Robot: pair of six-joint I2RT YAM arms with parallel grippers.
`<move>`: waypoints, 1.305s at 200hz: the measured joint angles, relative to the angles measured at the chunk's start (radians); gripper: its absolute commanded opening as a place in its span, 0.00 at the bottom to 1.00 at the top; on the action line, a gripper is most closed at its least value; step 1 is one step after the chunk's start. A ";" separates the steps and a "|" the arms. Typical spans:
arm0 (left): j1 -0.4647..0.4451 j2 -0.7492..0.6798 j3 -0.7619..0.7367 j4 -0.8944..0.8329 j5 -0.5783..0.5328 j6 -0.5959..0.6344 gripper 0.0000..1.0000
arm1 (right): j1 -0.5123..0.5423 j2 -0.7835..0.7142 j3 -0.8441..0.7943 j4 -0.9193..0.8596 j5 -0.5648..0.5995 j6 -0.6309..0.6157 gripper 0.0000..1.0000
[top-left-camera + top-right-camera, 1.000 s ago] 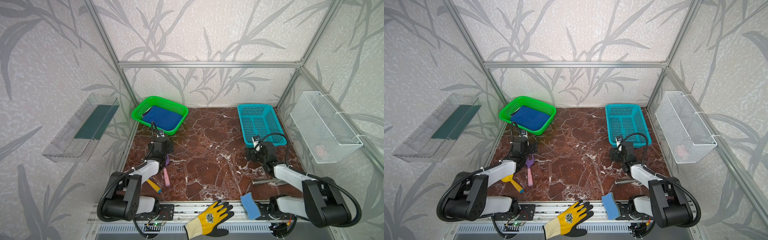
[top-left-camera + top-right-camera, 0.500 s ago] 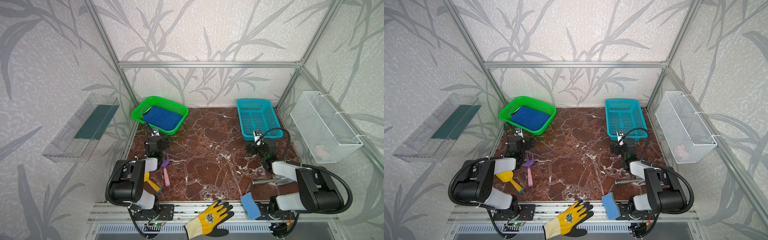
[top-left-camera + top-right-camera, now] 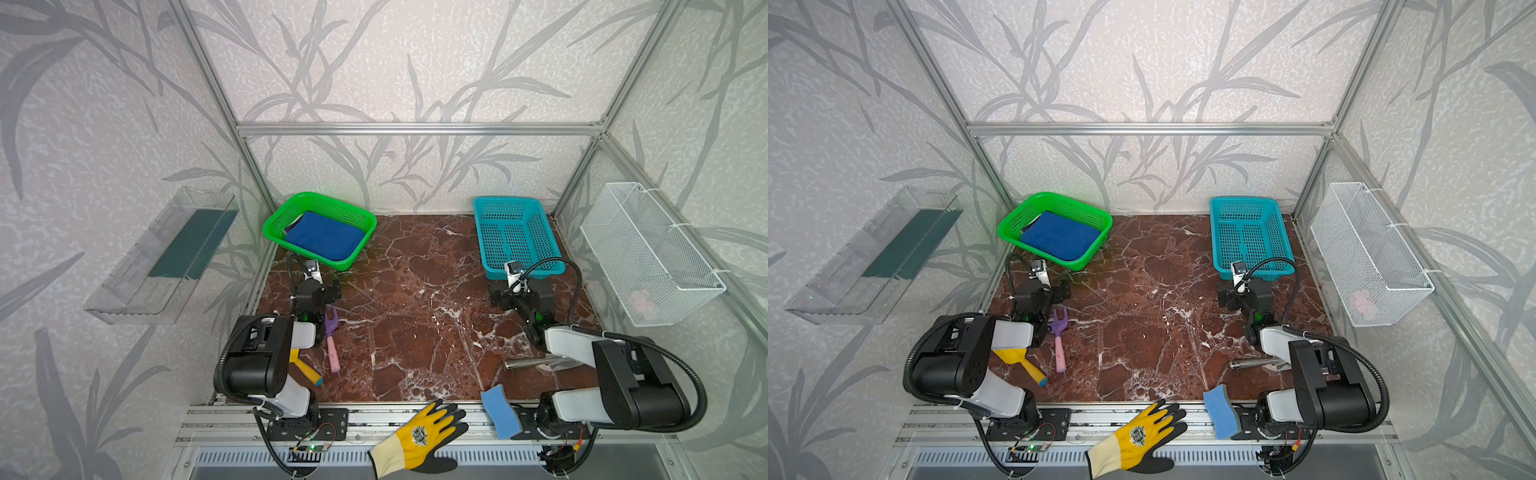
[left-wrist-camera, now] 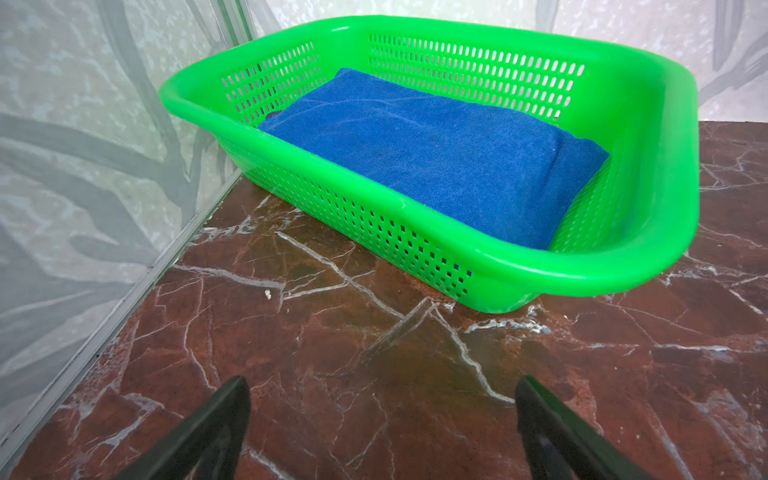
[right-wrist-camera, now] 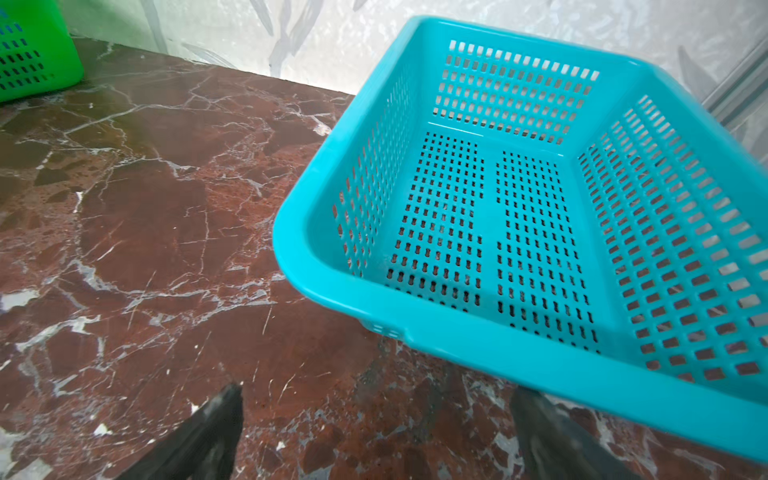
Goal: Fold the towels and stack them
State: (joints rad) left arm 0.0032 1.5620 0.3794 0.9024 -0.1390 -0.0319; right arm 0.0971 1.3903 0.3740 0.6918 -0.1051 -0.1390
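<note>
- The blue towel point(image 4: 415, 145) lay folded inside the green basket point(image 4: 665, 208).
- The left gripper point(image 4: 382, 388) sat near that basket, jaws wide, empty.
- The right gripper point(image 5: 376, 392) sat well apart from it, jaws wide, empty.

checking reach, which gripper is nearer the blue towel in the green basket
Left. The left gripper sits open just in front of the green basket holding the blue towel; the right gripper is far off to the side, by the teal basket.

Folded blue towel point(image 4: 415, 153) in green basket point(image 4: 540, 266)
</note>
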 measured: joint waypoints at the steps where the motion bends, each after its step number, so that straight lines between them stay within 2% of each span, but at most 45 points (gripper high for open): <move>1: 0.000 0.000 0.000 0.000 0.000 0.000 0.99 | 0.000 0.000 0.000 0.001 -0.004 -0.001 0.99; 27: 0.002 0.000 0.000 0.011 0.006 0.003 0.99 | 0.000 0.021 -0.019 0.083 -0.071 -0.014 0.99; 44: 0.003 0.000 0.000 0.011 0.008 0.003 0.99 | 0.001 0.140 -0.056 0.276 -0.063 -0.005 0.99; 53: 0.003 0.000 0.000 0.012 0.010 0.004 0.99 | 0.001 0.190 -0.078 0.314 -0.053 0.000 0.99; 86: 0.004 0.000 0.000 0.011 0.010 0.004 0.99 | 0.000 0.194 -0.086 0.306 -0.044 0.005 0.99; 120: 0.004 0.000 0.000 0.011 0.007 0.003 0.99 | 0.001 0.193 -0.014 0.296 0.104 0.060 0.99; 162: 0.004 0.000 0.000 0.011 0.006 0.003 0.99 | 0.000 0.193 -0.014 0.290 0.166 0.078 0.99; 206: 0.004 0.000 0.000 0.011 0.006 0.003 0.99 | 0.004 0.193 -0.014 0.290 0.095 0.051 0.99; 261: 0.004 0.000 0.000 0.011 0.006 0.003 0.99 | 0.005 0.193 -0.014 0.291 0.059 0.040 0.99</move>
State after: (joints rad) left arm 0.0071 1.5620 0.3794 0.9138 -0.1326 -0.0284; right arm 0.1017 1.5837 0.3595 0.9825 -0.0463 -0.0990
